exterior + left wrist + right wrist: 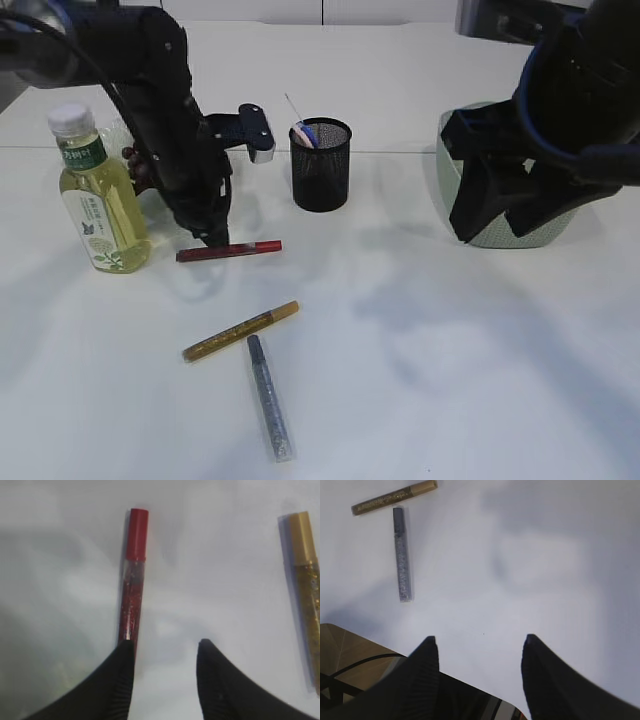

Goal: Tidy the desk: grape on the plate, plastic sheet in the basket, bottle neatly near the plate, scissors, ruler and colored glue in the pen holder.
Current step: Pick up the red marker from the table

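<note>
A red glitter glue tube (pixel 229 250) lies on the white table; in the left wrist view it (pixel 134 575) runs up from my left jaw tip. My left gripper (pixel 216 238) (pixel 165 647) is open, low over the tube's left end, the tube beside its left jaw. A gold glue tube (pixel 241 331) (pixel 307 595) (pixel 395 497) and a silver glue tube (pixel 270 396) (pixel 402 554) lie near the front. The black mesh pen holder (pixel 321 165) holds items. The bottle (pixel 98 190) stands at the left. My right gripper (pixel 480 642) is open and empty, raised at the right.
A pale green basket (pixel 520 232) stands at the right behind my right arm. Dark grapes (pixel 131 160) show between the bottle and my left arm. The table's front edge shows in the right wrist view (pixel 350 645).
</note>
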### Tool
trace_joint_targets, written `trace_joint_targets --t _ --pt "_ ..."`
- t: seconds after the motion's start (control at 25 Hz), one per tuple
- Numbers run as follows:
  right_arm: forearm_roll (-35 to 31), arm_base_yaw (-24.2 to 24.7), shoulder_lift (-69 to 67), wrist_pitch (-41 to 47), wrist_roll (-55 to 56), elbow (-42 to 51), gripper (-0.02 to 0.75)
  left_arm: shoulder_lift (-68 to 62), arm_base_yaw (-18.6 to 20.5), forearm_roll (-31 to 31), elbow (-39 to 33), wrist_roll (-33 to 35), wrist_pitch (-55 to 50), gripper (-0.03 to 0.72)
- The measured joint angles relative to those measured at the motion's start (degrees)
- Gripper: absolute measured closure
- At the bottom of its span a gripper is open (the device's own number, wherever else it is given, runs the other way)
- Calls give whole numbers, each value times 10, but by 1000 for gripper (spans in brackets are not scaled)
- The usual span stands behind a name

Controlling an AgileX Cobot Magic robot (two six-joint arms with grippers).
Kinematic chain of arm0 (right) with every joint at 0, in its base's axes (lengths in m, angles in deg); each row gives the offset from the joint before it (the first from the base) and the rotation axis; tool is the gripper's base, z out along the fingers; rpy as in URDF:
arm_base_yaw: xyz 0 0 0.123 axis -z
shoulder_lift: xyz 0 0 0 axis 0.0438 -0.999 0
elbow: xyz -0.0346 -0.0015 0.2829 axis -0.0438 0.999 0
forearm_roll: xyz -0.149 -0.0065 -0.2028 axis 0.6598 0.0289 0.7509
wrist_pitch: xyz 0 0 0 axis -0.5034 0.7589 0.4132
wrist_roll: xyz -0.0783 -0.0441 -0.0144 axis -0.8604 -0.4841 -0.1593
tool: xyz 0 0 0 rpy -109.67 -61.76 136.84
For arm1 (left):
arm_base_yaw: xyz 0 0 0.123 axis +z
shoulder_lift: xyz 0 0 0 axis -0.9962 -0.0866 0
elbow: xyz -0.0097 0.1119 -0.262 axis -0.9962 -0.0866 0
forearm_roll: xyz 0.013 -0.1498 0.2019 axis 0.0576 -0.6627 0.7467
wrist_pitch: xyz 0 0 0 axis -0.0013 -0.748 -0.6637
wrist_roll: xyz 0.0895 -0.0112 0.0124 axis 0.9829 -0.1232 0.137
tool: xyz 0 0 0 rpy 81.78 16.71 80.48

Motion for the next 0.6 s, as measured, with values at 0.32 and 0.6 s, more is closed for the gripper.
trace_joint_targets --t 0.32,0.6 --pt "19 0 0 0 -2 0 315 -38 0 -12 41 5 20 381" --pt "22 0 0 0 -3 0 315 -39 0 -12 43 6 36 381"
